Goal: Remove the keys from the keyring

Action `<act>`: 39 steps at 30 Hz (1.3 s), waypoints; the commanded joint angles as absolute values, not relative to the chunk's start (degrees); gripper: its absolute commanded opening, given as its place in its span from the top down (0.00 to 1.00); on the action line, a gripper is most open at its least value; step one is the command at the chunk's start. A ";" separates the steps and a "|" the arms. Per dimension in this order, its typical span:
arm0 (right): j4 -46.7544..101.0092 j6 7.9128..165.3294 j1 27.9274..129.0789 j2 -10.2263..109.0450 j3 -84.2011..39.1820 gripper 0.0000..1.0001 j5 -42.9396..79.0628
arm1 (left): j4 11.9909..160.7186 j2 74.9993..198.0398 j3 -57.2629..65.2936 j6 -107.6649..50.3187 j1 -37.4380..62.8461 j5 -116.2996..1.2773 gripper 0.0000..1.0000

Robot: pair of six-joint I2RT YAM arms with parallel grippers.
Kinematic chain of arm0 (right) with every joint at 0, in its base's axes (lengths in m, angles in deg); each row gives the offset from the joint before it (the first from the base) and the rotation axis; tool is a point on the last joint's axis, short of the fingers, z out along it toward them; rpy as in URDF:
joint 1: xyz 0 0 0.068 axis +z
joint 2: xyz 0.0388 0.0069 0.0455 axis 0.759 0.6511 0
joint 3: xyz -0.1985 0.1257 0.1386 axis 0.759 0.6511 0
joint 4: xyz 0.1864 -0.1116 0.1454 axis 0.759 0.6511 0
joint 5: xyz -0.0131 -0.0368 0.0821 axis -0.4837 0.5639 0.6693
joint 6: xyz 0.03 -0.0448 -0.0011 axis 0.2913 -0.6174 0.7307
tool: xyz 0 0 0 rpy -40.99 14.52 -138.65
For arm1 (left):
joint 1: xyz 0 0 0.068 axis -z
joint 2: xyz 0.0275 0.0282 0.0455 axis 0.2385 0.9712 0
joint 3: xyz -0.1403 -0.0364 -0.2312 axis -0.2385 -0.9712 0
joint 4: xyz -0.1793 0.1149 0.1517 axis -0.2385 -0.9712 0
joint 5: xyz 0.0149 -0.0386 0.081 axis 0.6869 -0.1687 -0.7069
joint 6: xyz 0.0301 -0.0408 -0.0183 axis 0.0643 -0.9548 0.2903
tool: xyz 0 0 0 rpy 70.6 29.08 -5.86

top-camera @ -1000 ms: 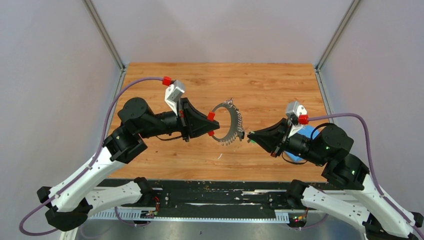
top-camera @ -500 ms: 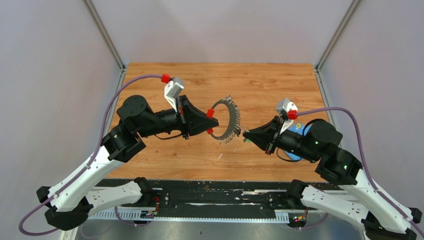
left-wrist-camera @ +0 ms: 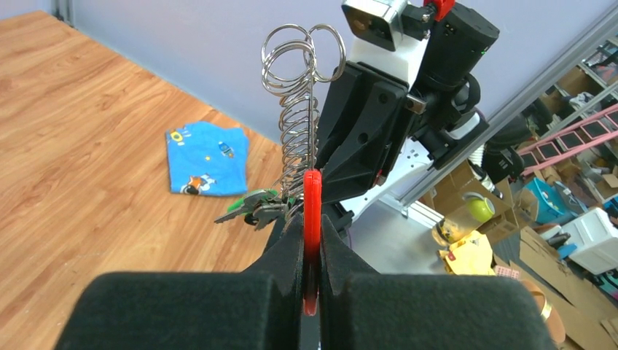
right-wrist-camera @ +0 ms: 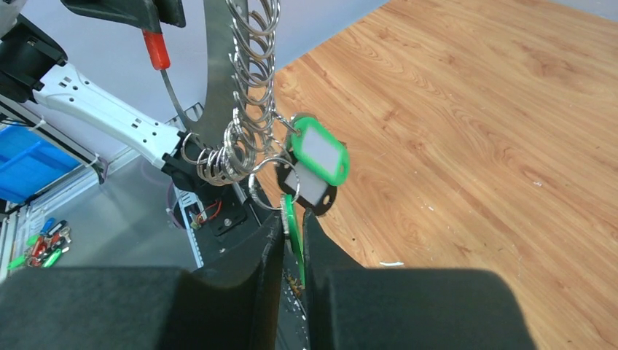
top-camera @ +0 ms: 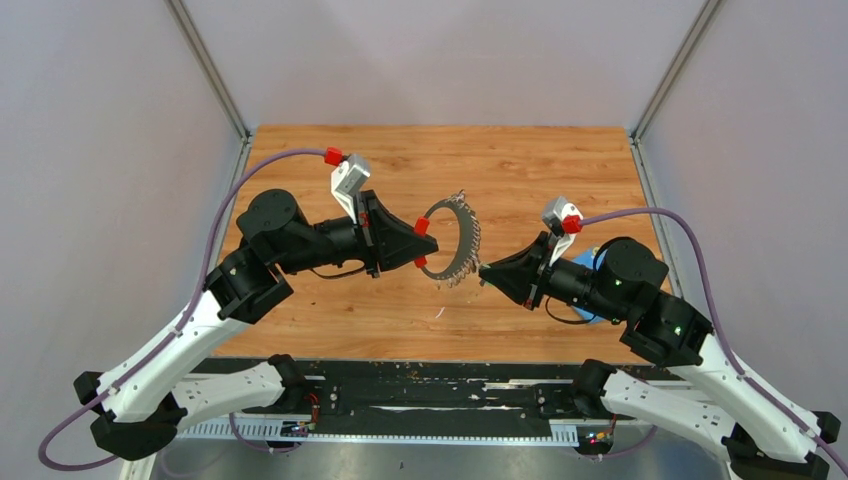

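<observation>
As several keys have already come free, I read the task as well under way: the keyring (top-camera: 470, 238) hangs in the air above the middle of the table (top-camera: 520, 165), about midway between its left and right edges, and only some of the keys (right-wrist-camera: 318, 153) that I can see are threaded on it. Left gripper (left-wrist-camera: 312, 219): jaws pinched tight on the red sleeve (left-wrist-camera: 312, 195) of the ring, holding the ring upright and edge-on to its own camera. Right gripper (right-wrist-camera: 293, 222): jaws narrow, with one green tag (right-wrist-camera: 292, 216) standing edge-on in the slot between the fingers. Whether the pads are pressing it or only bracketing it I cannot tell. A second green-rimmed tag and a dark-rimmed one hang just above, clustered at the lower arc of the ring among many small split rings. Blue cloth (left-wrist-camera: 208, 162): lying flat near the right edge of the table, apart from the work. Left to do, in my judgement: slide each key off its loop, one at a time.
</observation>
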State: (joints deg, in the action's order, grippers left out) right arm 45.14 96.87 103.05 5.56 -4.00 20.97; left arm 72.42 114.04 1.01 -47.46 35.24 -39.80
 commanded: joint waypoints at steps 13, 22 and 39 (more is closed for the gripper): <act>46.36 92.31 103.43 2.80 -5.78 0.69 36.88 | 81.42 113.45 0.42 -46.73 35.16 -34.85 1.00; 41.91 94.97 103.43 2.25 -7.06 0.84 35.56 | 81.92 115.67 2.69 -45.36 35.24 -28.00 1.00; 38.56 95.96 103.45 1.60 -4.77 0.88 37.38 | 82.34 117.80 5.92 -45.57 37.31 -23.28 1.00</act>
